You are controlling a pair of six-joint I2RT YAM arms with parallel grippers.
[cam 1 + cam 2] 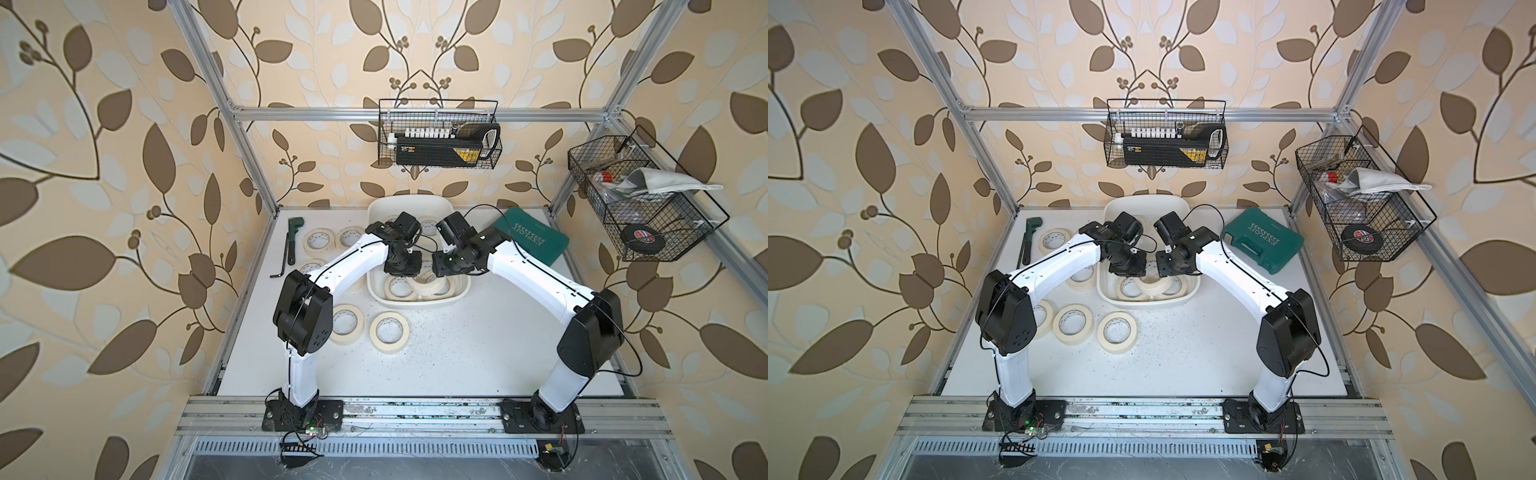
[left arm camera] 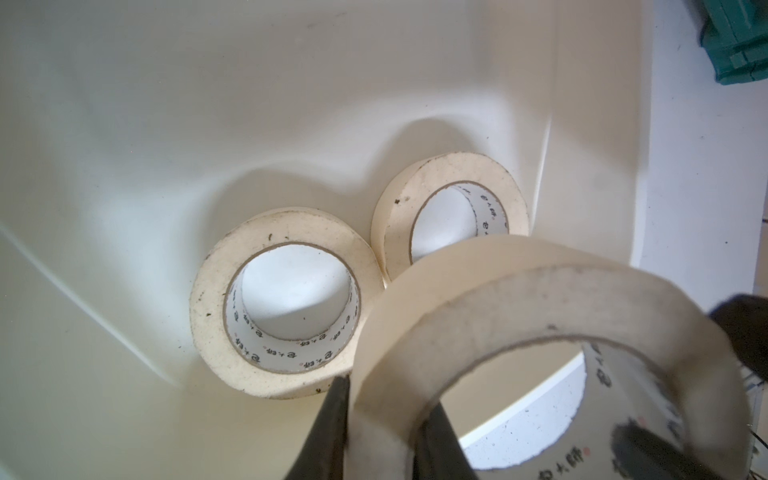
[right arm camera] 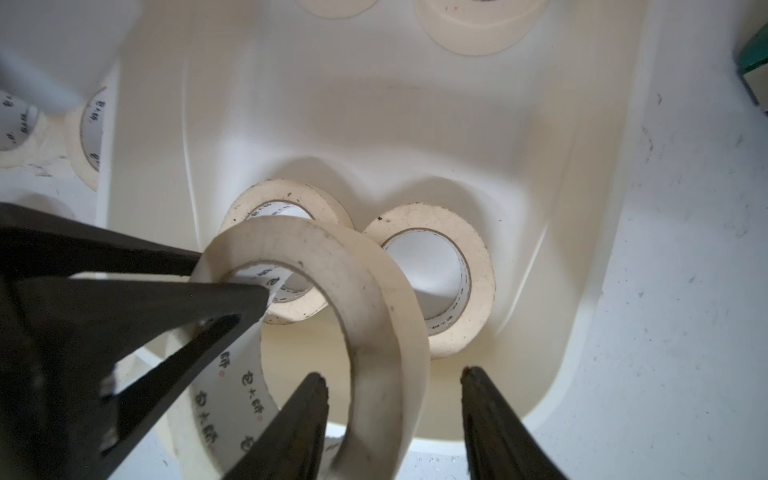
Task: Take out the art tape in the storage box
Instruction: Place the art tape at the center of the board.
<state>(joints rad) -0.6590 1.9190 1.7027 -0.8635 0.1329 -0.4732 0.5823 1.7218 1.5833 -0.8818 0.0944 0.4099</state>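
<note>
Over storage box [image 3: 582, 291], tape roll [image 3: 374, 291] in left gripper [image 3: 232, 276], right gripper [image 3: 390, 376] astride.

The flat white table [image 1: 457, 365], dotted with small dark specks, carries a large shallow white plastic storage box [image 1: 415, 305] at its far middle. To the right of the box lies a teal plastic tool case [image 1: 536, 241]. Along the left edge lie a green-headed metal wrench [image 1: 295, 226] and a thin dark L-shaped key [image 1: 282, 255]. Cream ring-shaped art tape rolls [image 1: 319, 242] lie flat beside them. Two more rolls [image 1: 389, 332] lie flat in front of the box.
</note>
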